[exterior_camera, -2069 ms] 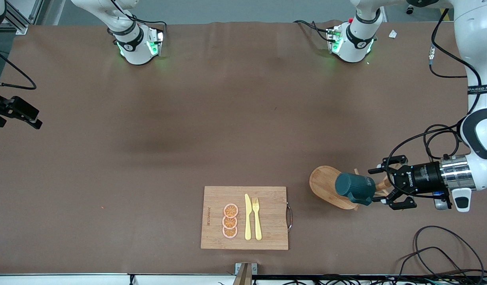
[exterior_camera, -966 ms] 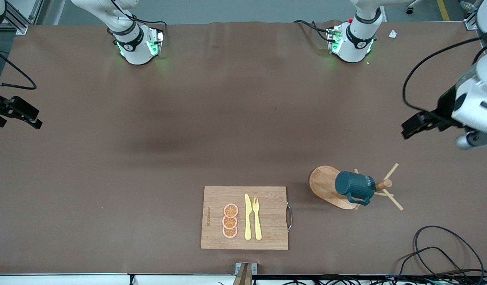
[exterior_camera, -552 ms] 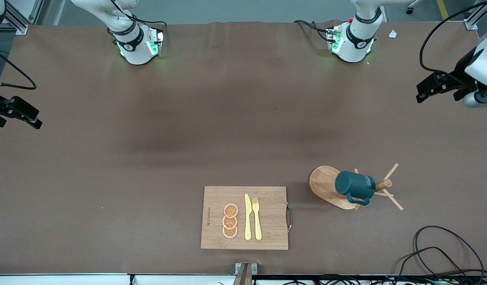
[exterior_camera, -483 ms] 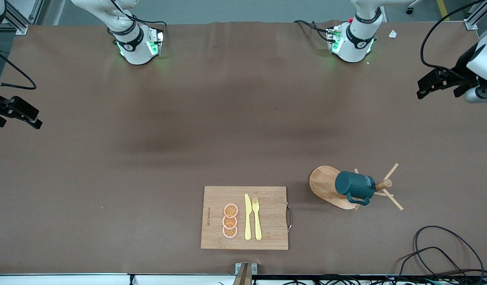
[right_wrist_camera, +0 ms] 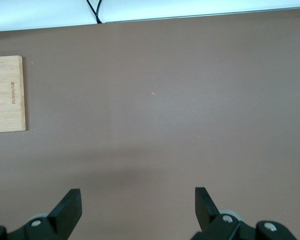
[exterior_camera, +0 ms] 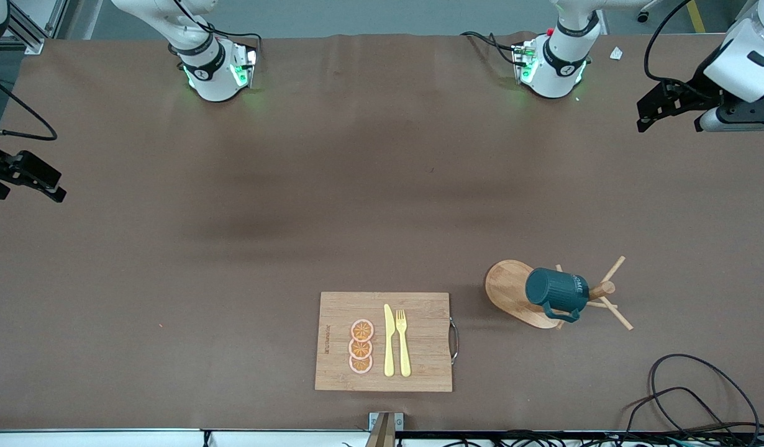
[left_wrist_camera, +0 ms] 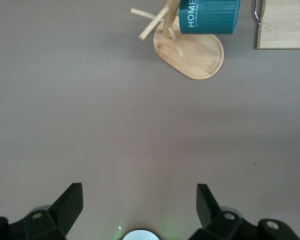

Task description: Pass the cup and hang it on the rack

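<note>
The dark teal ribbed cup hangs on the light wooden rack, beside its post, with no gripper touching it. The rack stands toward the left arm's end of the table, beside the cutting board. The left wrist view shows the cup with white lettering on the rack. My left gripper is open and empty, up over the table's edge at the left arm's end, well away from the rack; its jaws stand wide apart in the left wrist view. My right gripper waits open and empty at the right arm's end.
A rectangular wooden cutting board with a metal handle lies near the front edge, carrying three orange slices, a yellow knife and a yellow fork. Black cables lie at the front corner near the rack.
My left gripper let go of the cup, drew back from the rack and moved up toward the robots' side at the left arm's end. The cup stays on the rack. The right arm has not moved.
</note>
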